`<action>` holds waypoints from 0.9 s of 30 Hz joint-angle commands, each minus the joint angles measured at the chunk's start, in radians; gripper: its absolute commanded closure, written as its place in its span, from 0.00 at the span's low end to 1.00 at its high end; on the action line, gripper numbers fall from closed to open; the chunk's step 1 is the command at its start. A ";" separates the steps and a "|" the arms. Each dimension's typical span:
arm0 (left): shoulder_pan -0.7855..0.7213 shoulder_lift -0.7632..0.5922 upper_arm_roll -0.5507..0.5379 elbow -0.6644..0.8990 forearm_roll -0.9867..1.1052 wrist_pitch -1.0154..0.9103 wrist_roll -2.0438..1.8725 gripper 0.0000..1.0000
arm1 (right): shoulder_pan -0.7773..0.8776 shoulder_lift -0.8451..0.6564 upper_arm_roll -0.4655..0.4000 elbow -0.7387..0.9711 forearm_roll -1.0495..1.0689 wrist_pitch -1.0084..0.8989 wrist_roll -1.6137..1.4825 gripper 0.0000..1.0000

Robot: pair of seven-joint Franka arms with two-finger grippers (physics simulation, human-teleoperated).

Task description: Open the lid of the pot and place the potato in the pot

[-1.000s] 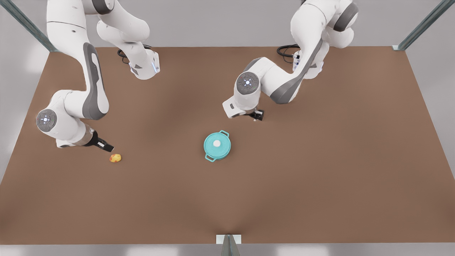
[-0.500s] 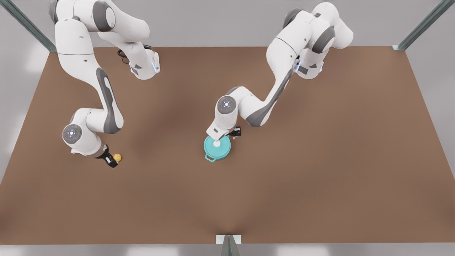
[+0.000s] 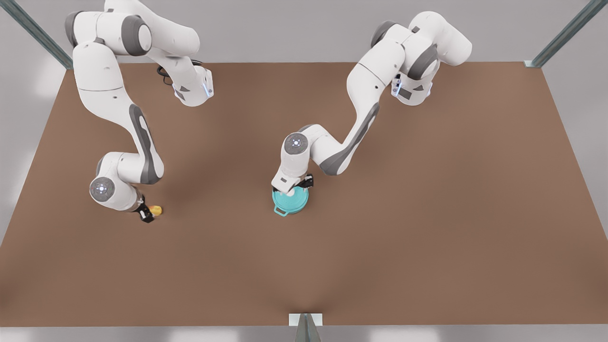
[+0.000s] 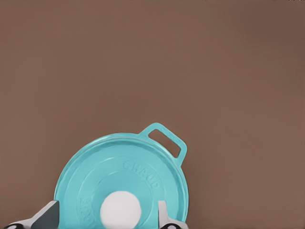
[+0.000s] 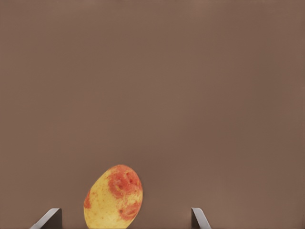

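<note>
The teal pot (image 3: 286,207) stands mid-table with its pot lid (image 3: 298,198) on, one loop handle (image 4: 164,140) showing. My left gripper (image 3: 290,190) hangs right over the lid, open, its fingers (image 4: 47,215) on either side of the white knob (image 4: 120,210) with gaps to both. The potato (image 3: 156,209), yellow with reddish patches, lies on the table at the front view's left. My right gripper (image 3: 147,214) is down at it, open, and the potato (image 5: 114,198) sits between the wide-spread fingers (image 5: 51,217), nearer one of them.
The brown table (image 3: 427,213) stretches wide around both objects. Metal frame posts (image 3: 33,31) stand at the far corners, and a small bracket (image 3: 305,320) sits at the near edge.
The left gripper came down from behind the pot onto the lid's knob. The right gripper swung in and lowered around the potato. Pot and potato stayed put.
</note>
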 commanded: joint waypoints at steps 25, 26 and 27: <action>-0.029 0.037 0.005 -0.007 0.068 0.053 -0.155 0.75 | 0.009 0.095 0.011 0.024 -0.019 0.063 0.119 0.00; -0.029 0.035 0.005 -0.005 0.068 0.047 -0.154 0.75 | 0.009 0.095 0.011 0.023 -0.019 0.064 0.119 0.00; -0.029 0.034 0.005 -0.005 0.068 0.047 -0.154 0.75 | 0.010 0.095 0.011 0.021 -0.019 0.063 0.119 0.00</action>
